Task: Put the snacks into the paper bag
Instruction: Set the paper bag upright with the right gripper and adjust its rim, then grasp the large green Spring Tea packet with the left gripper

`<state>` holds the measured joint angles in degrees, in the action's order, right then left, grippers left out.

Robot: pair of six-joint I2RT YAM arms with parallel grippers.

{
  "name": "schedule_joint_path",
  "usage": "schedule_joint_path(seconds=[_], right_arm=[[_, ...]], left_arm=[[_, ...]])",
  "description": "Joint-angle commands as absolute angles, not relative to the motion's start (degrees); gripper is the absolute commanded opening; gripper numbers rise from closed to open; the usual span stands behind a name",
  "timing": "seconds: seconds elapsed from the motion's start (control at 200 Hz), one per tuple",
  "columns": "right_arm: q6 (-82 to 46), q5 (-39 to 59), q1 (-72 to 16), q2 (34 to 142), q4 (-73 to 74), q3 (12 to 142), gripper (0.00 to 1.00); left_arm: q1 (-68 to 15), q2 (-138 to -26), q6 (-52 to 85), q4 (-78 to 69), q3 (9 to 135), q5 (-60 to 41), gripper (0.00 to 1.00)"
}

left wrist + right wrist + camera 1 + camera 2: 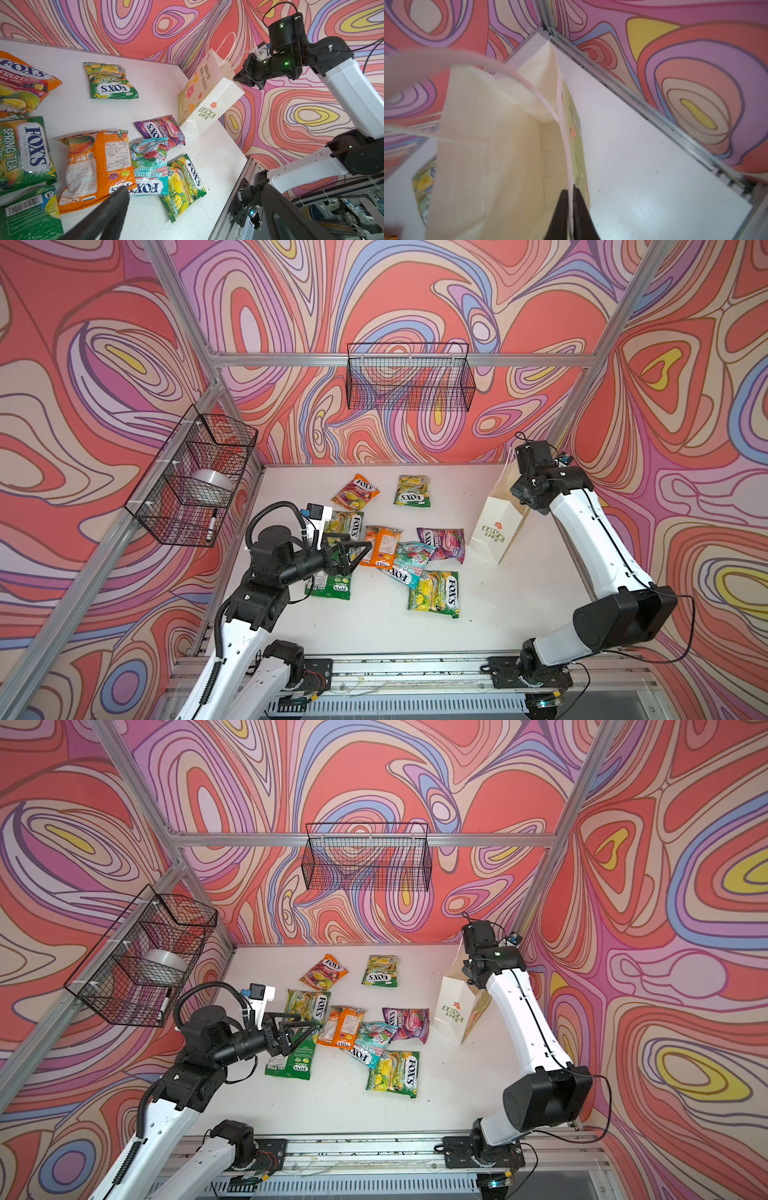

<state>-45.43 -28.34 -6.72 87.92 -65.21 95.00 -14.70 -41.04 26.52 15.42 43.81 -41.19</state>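
Note:
Several FOX'S snacks lie loose on the white table: an orange packet [355, 491], a yellow-green one [412, 490], a purple one [441, 544], a teal one [409, 564] and a dark green one [330, 587]. The white paper bag [496, 526] stands at the right, its "LOVE LIFE" side [206, 113] towards the front. My right gripper [570, 192] is shut on the bag's picture-side wall at the rim, one finger inside and one outside. My left gripper [360, 541] hovers open over an orange packet [97, 166], holding nothing.
A black wire basket [191, 481] on the left wall holds a tape roll [210, 485] and a marker. Another wire basket [409, 377] hangs on the back wall. Aluminium posts frame the table, and a rail [395, 672] with the arm bases runs along its front edge.

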Motion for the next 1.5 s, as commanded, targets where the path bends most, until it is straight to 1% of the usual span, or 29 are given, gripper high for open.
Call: schedule_joint_path(seconds=[0.0, 0.115, 0.165, 0.24, 0.311, 0.371, 0.421, 0.551, 0.681, 0.781, 0.962, 1.172, 1.232, 1.352, 1.498], right_arm=[[-43.01, -27.04, -6.35, 88.79, -66.96, 96.58, 0.00], [-36.98, -23.48, -6.40, 87.46, -65.06, 96.64, 0.00], [-33.69, -19.95, -6.37, 86.21, -63.34, 95.82, 0.00], [-31.21, -16.91, -6.42, 84.21, -62.23, 94.85, 0.00], [-28.07, -13.73, -6.38, 81.92, -60.37, 92.75, 0.00], [-26.70, -11.78, -6.37, 80.16, -59.73, 90.68, 0.00], [-25.51, -9.63, -6.37, 79.04, -59.61, 89.72, 0.00], [-23.36, -6.99, -6.40, 75.25, -58.59, 86.75, 0.00], [-20.34, -8.37, -6.41, 73.58, -61.12, 85.71, 0.00], [-18.55, -11.66, -6.16, 71.81, -60.49, 81.35, 0.00], [-18.14, -5.21, -5.87, 67.60, -57.94, 78.75, 0.00], [-17.71, -0.19, -5.72, 67.92, -56.42, 77.22, 0.00], [-17.80, 0.45, -5.70, 67.43, -56.07, 76.30, 0.00], [-17.86, 2.80, -5.66, 66.55, -56.08, 75.53, 0.00], [-17.75, 4.15, -5.62, 65.90, -55.90, 74.47, 0.00]], left_arm=[[-14.99, -43.19, 24.48, 18.23, 44.40, -36.41, 1.00], [-15.02, -47.72, 26.12, 19.10, 44.68, -30.97, 1.00], [-15.03, -50.35, 27.59, 19.63, 44.88, -29.21, 1.00], [-14.96, -53.85, 32.07, 22.22, 44.97, -23.32, 1.00], [-14.97, -56.18, 35.34, 28.66, 45.96, -16.33, 1.00], [-14.98, -58.41, 36.16, 38.29, 49.25, -8.62, 1.00], [-15.03, -59.92, 35.82, 44.71, 51.93, -4.38, 1.00], [-14.79, -61.04, 35.54, 49.76, 52.66, 2.89, 1.00], [-14.58, -63.13, 36.15, 52.45, 53.19, 3.44, 1.00], [-14.00, -65.47, 37.03, 52.82, 52.60, 1.72, 1.00], [-10.18, -71.81, 36.05, 49.78, 52.02, -0.40, 1.00], [-8.96, -87.66, 33.68, 45.55, 54.18, -3.72, 0.98], [-8.96, -89.40, 33.52, 44.67, 54.23, -4.60, 1.00], [-9.04, -91.58, 34.83, 43.07, 53.35, -5.80, 1.00], [-10.00, -93.60, 36.03, 42.72, 53.62, -2.36, 1.00]])
